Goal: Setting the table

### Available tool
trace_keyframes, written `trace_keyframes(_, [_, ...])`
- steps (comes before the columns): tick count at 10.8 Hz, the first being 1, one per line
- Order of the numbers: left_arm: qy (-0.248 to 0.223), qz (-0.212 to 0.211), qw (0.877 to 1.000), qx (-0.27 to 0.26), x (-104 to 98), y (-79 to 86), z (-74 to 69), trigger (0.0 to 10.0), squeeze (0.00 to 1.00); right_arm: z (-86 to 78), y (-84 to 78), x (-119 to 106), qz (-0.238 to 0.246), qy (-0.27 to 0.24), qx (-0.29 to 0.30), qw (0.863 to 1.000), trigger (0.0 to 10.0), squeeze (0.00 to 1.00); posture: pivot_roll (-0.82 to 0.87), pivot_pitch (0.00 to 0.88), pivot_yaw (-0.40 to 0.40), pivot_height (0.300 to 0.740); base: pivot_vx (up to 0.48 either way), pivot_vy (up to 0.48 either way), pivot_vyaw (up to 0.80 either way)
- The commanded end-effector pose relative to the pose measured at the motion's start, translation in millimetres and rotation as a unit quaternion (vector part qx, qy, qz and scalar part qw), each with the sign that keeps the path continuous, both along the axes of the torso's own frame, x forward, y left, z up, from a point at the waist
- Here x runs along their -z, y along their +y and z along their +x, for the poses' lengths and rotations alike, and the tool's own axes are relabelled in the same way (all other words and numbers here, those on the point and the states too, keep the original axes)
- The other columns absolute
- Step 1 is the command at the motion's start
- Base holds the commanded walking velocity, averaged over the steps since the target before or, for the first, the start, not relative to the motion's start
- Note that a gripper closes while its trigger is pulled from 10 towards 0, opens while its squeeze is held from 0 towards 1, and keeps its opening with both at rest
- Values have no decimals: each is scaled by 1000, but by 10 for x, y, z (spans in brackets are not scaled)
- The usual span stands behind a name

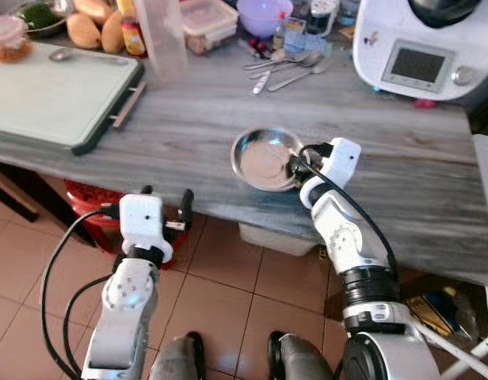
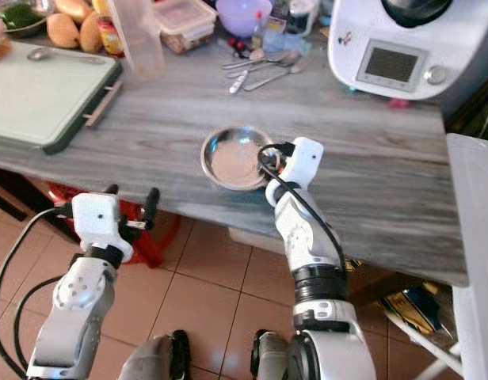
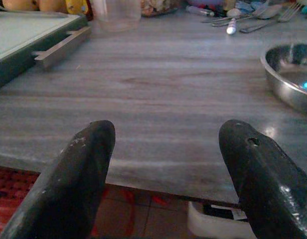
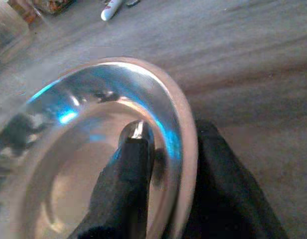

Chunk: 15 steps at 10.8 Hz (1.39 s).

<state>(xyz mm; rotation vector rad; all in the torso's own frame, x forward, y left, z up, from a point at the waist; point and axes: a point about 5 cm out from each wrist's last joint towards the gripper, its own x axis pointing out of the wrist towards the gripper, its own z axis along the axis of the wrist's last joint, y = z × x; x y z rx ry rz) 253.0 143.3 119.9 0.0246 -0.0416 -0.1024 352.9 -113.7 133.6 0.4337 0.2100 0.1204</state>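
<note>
Steel bowl (image 1: 265,158) rim pinched by right gripper (image 4: 166,164), left gripper (image 3: 168,164) fingers apart

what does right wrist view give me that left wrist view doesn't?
Right wrist alone: the right tool straddling the steel bowl's rim, one finger inside, the other outside.

Left wrist alone: the left tool, fingers wide apart, level with the table edge, plus the green cutting board and a clear cup.

Both: the bowl, the grey wood-grain tabletop, cutlery at the far side.
</note>
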Motion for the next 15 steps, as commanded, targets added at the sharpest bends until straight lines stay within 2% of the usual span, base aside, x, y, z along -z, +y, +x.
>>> trace_keyframes(1, [3,3,1000,-1,5,-3,-20,10000,0,-80,13,226,2,52,-5,999,10000,1000,8,195,-14,740,0,0,0])
trace_keyframes(5, [0,-2,1000,1,0,-33,5,10000,0,-85,-40,107,-9,15,-11,1000,10000,1000,-5,190,-17,740,0,0,0])
trace_keyframes(9, [-1,-5,1000,0,0,-40,19,10000,0,-148,-20,61,-18,0,-27,999,10000,1000,-9,185,-20,740,0,0,0])
trace_keyframes(12, [-2,-7,1000,5,-1,-68,12,10000,0,-219,-102,-87,-62,-65,-18,996,10000,1000,-12,183,-20,740,0,0,0])
trace_keyframes(15, [-4,-8,1000,7,-5,-63,28,10000,0,-296,-100,-125,-78,-85,-20,993,10000,1000,-16,184,-16,740,0,0,0])
